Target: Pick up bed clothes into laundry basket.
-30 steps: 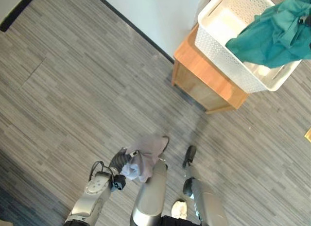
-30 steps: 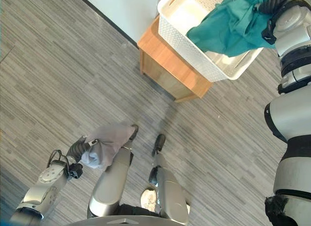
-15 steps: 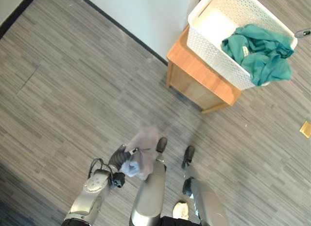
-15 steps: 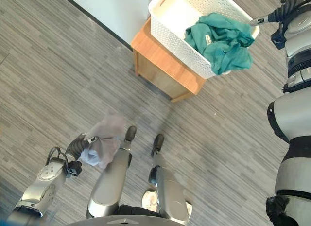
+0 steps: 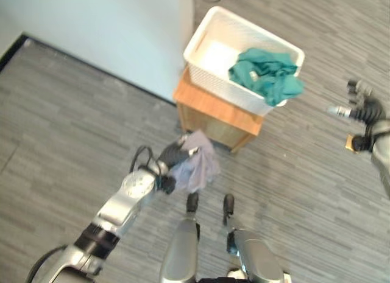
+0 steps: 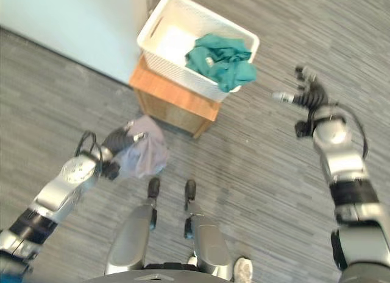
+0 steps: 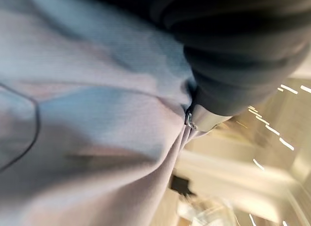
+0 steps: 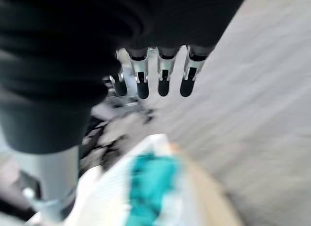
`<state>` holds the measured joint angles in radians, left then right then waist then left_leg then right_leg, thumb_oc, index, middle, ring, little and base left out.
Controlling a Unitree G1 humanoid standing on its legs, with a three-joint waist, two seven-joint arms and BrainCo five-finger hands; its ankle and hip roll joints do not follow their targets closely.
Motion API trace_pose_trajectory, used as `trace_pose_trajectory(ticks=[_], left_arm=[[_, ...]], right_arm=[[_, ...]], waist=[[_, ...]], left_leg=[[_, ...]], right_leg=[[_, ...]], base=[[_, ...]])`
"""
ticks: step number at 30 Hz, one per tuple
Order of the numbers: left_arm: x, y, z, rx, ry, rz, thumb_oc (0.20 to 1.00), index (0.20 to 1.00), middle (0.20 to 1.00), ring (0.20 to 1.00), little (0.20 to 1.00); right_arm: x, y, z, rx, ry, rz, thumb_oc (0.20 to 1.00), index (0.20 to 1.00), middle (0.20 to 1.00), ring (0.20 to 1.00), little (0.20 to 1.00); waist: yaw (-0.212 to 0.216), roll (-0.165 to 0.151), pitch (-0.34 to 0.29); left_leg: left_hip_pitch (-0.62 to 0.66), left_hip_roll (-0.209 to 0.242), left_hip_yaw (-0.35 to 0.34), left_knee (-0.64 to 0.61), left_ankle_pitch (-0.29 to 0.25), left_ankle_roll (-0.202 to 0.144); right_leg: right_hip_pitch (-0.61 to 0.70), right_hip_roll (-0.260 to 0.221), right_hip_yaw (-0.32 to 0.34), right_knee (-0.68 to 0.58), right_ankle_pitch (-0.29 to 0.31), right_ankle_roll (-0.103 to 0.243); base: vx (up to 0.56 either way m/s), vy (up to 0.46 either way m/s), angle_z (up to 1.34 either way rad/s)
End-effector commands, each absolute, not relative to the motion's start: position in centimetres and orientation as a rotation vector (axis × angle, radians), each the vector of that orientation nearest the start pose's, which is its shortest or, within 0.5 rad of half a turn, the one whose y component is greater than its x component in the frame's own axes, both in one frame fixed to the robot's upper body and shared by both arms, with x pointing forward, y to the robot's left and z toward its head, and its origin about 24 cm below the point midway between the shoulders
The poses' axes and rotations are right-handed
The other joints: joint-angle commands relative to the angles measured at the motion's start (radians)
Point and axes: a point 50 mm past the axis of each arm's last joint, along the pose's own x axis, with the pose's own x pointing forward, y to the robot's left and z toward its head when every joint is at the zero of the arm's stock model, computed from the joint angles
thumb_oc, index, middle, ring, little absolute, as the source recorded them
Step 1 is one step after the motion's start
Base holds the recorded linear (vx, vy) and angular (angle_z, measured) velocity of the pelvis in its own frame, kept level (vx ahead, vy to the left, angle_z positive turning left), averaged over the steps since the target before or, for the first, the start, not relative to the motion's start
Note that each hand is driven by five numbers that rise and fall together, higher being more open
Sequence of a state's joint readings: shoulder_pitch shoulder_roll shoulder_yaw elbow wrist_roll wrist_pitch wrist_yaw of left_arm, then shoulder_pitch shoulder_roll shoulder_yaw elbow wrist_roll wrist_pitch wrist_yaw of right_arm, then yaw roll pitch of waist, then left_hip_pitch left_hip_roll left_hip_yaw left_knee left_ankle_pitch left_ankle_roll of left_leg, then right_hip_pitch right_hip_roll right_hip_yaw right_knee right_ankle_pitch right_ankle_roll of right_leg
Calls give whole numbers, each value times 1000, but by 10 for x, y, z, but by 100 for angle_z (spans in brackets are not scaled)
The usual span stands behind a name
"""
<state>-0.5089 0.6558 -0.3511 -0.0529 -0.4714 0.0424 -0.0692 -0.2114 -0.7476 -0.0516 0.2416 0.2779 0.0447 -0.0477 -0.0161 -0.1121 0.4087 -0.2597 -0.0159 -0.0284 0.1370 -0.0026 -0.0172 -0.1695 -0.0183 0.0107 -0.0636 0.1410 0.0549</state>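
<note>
The left hand (image 6: 117, 139) is clenched round a pale lilac garment (image 6: 146, 154), which hangs in the air just short of the wooden desk (image 5: 216, 115). The white laundry basket (image 5: 214, 31) on that desk already holds 1 teal garment (image 5: 266, 73), so I judge 1 drop done and 1 left. The right hand (image 6: 304, 93) hangs empty beside the basket, fingers relaxed and apart.

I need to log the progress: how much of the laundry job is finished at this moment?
Done: the teal garment lies in the white laundry basket on the wooden stand. In hand: the left hand grips a grey cloth above the floor. Left: putting that cloth in the basket. The right hand is open and empty.
</note>
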Motion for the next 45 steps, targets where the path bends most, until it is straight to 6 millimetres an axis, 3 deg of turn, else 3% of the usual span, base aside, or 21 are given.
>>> trace_pose_trajectory(ticks=[1, 5, 9, 13, 15, 16, 17, 20, 24, 27, 29, 32, 40, 45], left_arm=[[312, 114, 199, 145, -491, -432, 200, 200, 200, 200, 200], [330, 109, 219, 80, -536, -315, 200, 200, 200, 200, 200], [355, 95, 233, 38, -519, -182, 200, 200, 200, 200, 200], [374, 90, 242, 98, -492, -109, 200, 200, 200, 200, 200], [389, 99, 257, 160, -480, -23, 200, 200, 200, 200, 200], [400, 114, 273, 189, -469, 58, 200, 200, 200, 200, 200], [400, 114, 274, 189, -471, 58, 200, 200, 200, 200, 200], [408, 150, 310, 358, -488, 165, 200, 200, 200, 200, 200], [399, 192, 362, 474, -565, 268, 200, 200, 200, 200, 200], [389, 211, 388, 558, -596, 329, 200, 200, 200, 200, 200], [385, 213, 400, 522, -630, 337, 200, 200, 200, 200, 200], [381, 215, 411, 457, -645, 334, 200, 200, 200, 200, 200], [368, 237, 434, 494, -652, 384, 200, 200, 200, 200, 200], [368, 246, 428, 539, -631, 398, 200, 200, 200, 200, 200]], right_arm=[[258, -327, 91, -500, 103, -241, 1000, 1000, 1000, 1000, 1000], [223, -324, 27, -371, 317, -285, 1000, 1000, 1000, 1000, 1000], [196, -306, -15, -242, 444, -305, 1000, 1000, 1000, 1000, 1000], [191, -295, -26, -199, 474, -289, 1000, 1000, 1000, 1000, 1000], [190, -288, -30, -182, 479, -276, 1000, 1000, 1000, 1000, 1000], [191, -285, -30, -185, 476, -263, 1000, 1000, 1000, 1000, 1000], [191, -285, -29, -184, 474, -263, 1000, 1000, 1000, 1000, 1000], [194, -288, -23, -198, 450, -261, 1000, 1000, 1000, 1000, 1000], [196, -296, -15, -210, 417, -270, 1000, 1000, 1000, 1000, 1000], [192, -300, -13, -222, 412, -271, 1000, 1000, 1000, 1000, 1000], [190, -300, -15, -216, 420, -271, 1000, 1000, 1000, 1000, 1000], [189, -300, -18, -224, 437, -268, 1000, 1000, 1000, 1000, 1000], [197, -300, -12, -227, 409, -255, 1000, 1000, 1000, 1000, 1000], [194, -300, -16, -231, 426, -250, 1000, 1000, 1000, 1000, 1000]], waist=[[-39, 58, -159], [-80, 69, -188], [-128, 77, -207], [-159, 84, -209], [-182, 90, -207], [-202, 95, -205], [-203, 94, -203], [-235, 107, -199], [-261, 128, -192], [-272, 146, -194], [-271, 155, -195], [-266, 170, -198], [-267, 198, -201], [-265, 203, -192]], left_leg=[[172, 58, -1, -224, 25, -63], [194, 63, 16, -224, 20, -63], [209, 64, 32, -224, 15, -63], [212, 63, 37, -224, 14, -64], [212, 65, 44, -224, 14, -64], [212, 66, 52, -224, 14, -64], [212, 66, 51, -224, 14, -64], [213, 69, 63, -224, 12, -66], [218, 71, 85, -224, 4, -67], [222, 68, 93, -224, -1, -66], [225, 67, 97, -224, -4, -65], [227, 67, 96, -224, -6, -65], [223, 72, 104, -224, -7, -63], [223, 75, 107, -224, -6, -64]], right_leg=[[49, -38, -34, -24, -18, 30], [58, -38, -35, -24, -16, 29], [64, -39, -32, -24, -14, 25], [62, -40, -32, -24, -11, 23], [59, -40, -30, -24, -9, 24], [56, -39, -30, -24, -8, 24], [56, -39, -31, -24, -8, 24], [49, -41, -31, -24, -7, 28], [40, -46, -39, -24, -8, 34], [38, -52, -47, -24, -9, 38], [38, -54, -49, -24, -11, 39], [41, -58, -55, -24, -14, 39], [38, -57, -61, -24, -14, 43], [35, -59, -65, -24, -17, 44]], base=[[35, -37, -20], [31, -35, -20], [28, -21, -9], [-3, -5, 2], [-6, -4, 3], [0, 0, 0], [0, 0, 0], [-2, 5, -3], [19, 17, -7], [48, -1, -5], [39, 1, -2], [62, -17, 2], [52, -8, -1], [30, -4, -1]])
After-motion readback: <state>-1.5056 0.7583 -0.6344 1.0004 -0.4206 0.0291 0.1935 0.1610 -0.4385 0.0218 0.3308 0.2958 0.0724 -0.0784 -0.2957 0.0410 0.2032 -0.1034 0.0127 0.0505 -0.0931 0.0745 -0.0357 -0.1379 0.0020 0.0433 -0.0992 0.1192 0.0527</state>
